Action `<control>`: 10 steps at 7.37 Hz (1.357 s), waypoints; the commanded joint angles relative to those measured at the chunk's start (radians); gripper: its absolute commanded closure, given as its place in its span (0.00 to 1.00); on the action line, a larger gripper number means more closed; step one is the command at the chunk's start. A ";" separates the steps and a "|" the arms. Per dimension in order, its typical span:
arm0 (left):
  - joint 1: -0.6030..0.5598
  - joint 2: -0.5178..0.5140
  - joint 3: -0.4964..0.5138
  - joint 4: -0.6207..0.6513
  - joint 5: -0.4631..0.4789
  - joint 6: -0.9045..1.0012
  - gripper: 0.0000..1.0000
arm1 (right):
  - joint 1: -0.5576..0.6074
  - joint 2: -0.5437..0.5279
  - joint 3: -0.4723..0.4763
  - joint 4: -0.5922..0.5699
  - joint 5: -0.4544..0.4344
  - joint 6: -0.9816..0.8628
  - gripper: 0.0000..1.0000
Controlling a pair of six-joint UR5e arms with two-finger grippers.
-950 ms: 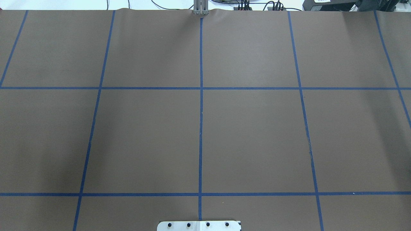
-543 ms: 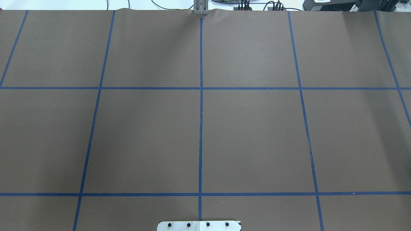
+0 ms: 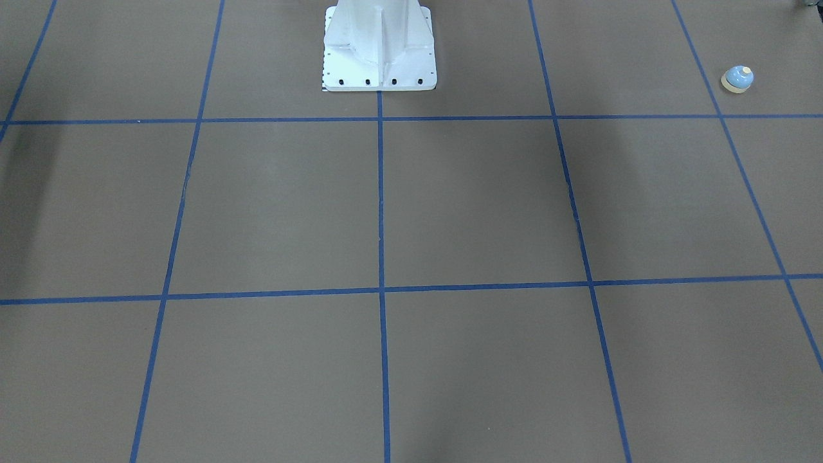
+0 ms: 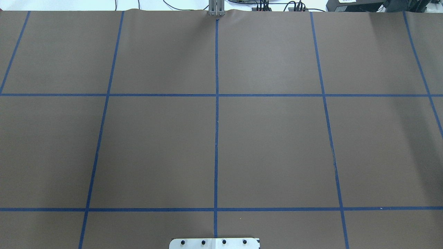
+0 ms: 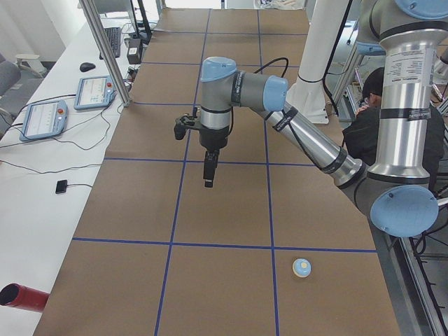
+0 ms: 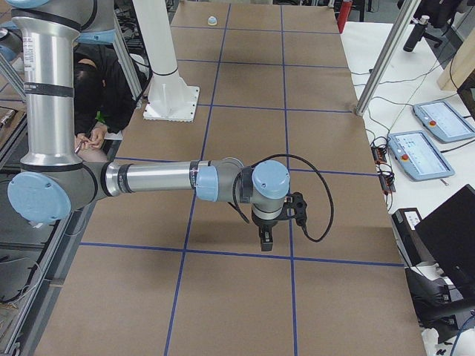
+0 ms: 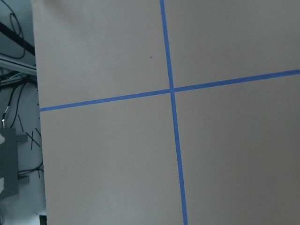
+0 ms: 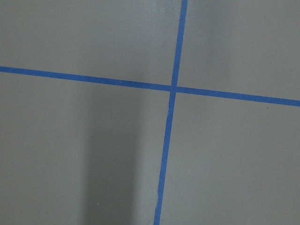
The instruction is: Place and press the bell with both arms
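Observation:
The light blue bell (image 3: 737, 78) with its cream button stands upright on the brown table, close to the robot's side at its left end. It also shows in the exterior left view (image 5: 302, 267) and far off in the exterior right view (image 6: 212, 21). My left gripper (image 5: 208, 180) hangs pointing down above the table, well away from the bell. My right gripper (image 6: 266, 242) hangs pointing down at the table's other end. Both show only in the side views, so I cannot tell whether they are open or shut. The right wrist view shows only bare table and blue tape; the left also shows cables and gear past the table's edge.
The white pedestal (image 3: 379, 45) stands at the robot's edge of the table. A red cylinder (image 5: 21, 297) lies off the table's corner. Control tablets (image 5: 42, 119) and cables lie on the side bench, beside a metal post (image 5: 105, 49). A person (image 6: 96, 96) sits behind the robot.

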 commanded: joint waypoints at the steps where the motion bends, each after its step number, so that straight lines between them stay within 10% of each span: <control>1: 0.161 0.005 -0.091 0.067 0.140 -0.238 0.00 | 0.000 -0.001 0.000 0.000 0.000 0.001 0.00; 10: 0.827 0.175 -0.102 0.271 0.430 -1.670 0.00 | 0.000 0.001 0.014 0.002 -0.001 -0.002 0.00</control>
